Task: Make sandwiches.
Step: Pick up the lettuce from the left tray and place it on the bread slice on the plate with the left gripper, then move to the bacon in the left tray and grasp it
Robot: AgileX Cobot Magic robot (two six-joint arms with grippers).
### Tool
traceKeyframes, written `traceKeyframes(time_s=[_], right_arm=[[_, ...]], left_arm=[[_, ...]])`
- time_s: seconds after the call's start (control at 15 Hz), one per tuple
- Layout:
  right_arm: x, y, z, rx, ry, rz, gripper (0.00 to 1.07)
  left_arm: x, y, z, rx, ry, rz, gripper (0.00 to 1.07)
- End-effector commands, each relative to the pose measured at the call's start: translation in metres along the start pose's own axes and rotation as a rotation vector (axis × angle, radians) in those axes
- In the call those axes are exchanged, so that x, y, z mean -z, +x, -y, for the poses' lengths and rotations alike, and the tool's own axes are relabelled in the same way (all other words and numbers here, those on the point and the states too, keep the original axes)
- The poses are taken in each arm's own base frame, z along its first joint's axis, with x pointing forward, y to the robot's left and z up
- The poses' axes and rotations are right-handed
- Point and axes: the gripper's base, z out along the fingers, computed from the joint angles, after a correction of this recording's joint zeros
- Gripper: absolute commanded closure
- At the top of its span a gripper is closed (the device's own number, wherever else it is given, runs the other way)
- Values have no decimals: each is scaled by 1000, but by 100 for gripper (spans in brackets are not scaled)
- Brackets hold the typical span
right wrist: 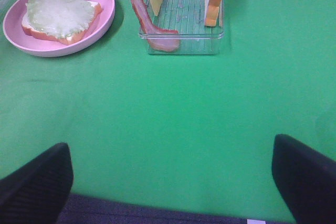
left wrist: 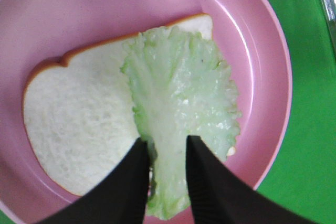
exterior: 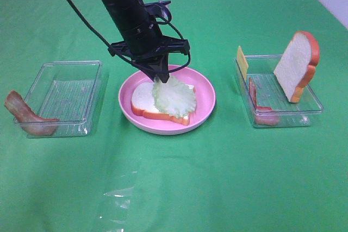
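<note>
At plate rim [exterior: 209, 99], left fingers [left wrist: 123, 184] flanking lettuce [left wrist: 181, 95]

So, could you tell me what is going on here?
The left gripper is at the stem end of a lettuce leaf lying on a bread slice in the pink plate; its fingers straddle the leaf, whether they pinch it is unclear. The right gripper hangs open over the green cloth. A cheese square and second bread slice stand in the right-hand tray.

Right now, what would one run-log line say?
stage: lettuce laid on bread slice | place: pink plate | left fingers: flanking lettuce stem, grip unclear | right fingers: open, empty
</note>
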Motion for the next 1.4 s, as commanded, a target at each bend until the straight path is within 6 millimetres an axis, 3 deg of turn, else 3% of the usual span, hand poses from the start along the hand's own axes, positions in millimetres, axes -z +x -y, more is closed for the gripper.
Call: traceKeyframes(time_s=[0.07,0.13,0.2,0.73,1.0,1.07,1.2,1.4], right_arm=[[1,2,0,-2,3,27,9],[1,2,0,-2,3,27,9],[1,2,0,-2,3,27,9],[1,2,0,-2,3,27,9],[1,2,0,-2,3,27,9],[1,2,0,-2,3,27,9],[1,2,0,-2,3,27,9],[1,2,0,-2,3,27,9]], left_arm=[[0,0,1,6,7,-4,37],[1,0,1,5,5,-9,13],[3,0,1,2,0,-2,5],[51,-13,9,-91,-99,8,5],[80,-17,-8,-44,-146,54,5],[100,-16,-20,-19,-155,79,5],[113,-13,-31,-2,-167,89,6],[137,4,-64,52,-250,70,6]])
